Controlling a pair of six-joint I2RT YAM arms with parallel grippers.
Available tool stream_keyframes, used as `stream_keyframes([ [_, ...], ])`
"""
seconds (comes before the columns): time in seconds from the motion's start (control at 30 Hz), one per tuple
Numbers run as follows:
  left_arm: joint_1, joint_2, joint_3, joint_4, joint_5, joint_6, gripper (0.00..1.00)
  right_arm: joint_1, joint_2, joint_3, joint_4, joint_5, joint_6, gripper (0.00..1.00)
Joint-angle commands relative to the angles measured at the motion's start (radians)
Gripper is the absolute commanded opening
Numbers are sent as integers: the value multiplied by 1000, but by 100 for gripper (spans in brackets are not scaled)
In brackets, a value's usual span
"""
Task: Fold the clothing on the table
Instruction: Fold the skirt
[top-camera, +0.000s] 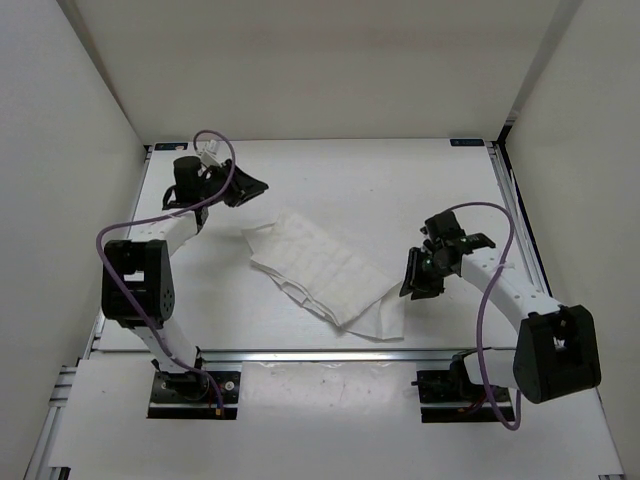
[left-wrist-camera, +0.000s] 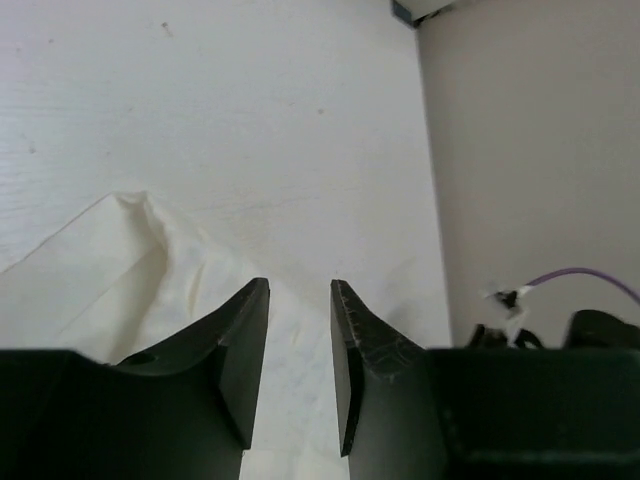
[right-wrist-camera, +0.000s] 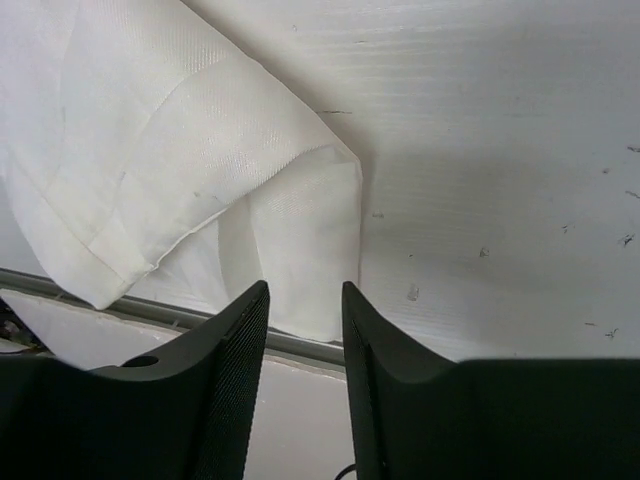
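Right black two-finger gripper (top-camera: 420, 277) hangs with jaws parted and empty, just right of the near end of the thin white pleated fabric garment (top-camera: 322, 270). That garment lies diagonally across the middle of the large flat white table (top-camera: 400, 185); by its far left corner the left gripper (top-camera: 250, 188) stands parted, empty.

One camera looked down on the whole counter (top-camera: 380, 190) from behind; both wrist cameras sat close over the cloth (top-camera: 320, 270), seen in all three.
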Motion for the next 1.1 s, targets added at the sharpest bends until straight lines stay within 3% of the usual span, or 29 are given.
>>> stream_keyframes([
  [0.0,-48,-28,-35,-222,-136,256,42,-41,-31,-25,5,-53,11,42],
  [0.1,-59,11,-8,-264,-222,350,43,-45,-54,-53,15,-80,16,42],
  [0.2,-71,73,48,-291,-322,407,37,-26,-70,-56,-1,-74,25,42],
  [0.33,-91,146,156,-367,-412,445,0,-18,-85,-82,-18,-78,37,38],
  [0.43,-154,179,233,-475,-628,531,0,-31,-110,-101,-24,-97,46,34],
  [0.6,-234,213,267,-553,-820,601,0,-56,-134,-124,-26,-97,69,35],
  [0.73,-258,188,220,-568,-854,604,0,-97,-137,-145,-8,-116,72,40],
  [0.77,-252,180,201,-576,-856,597,0,-102,-136,-151,11,-129,80,56],
  [0.83,-252,165,161,-573,-857,594,0,-119,-120,-163,26,-136,82,66],
  [1.07,-216,67,-1,-568,-770,549,0,-133,-88,-222,134,-143,83,71],
])
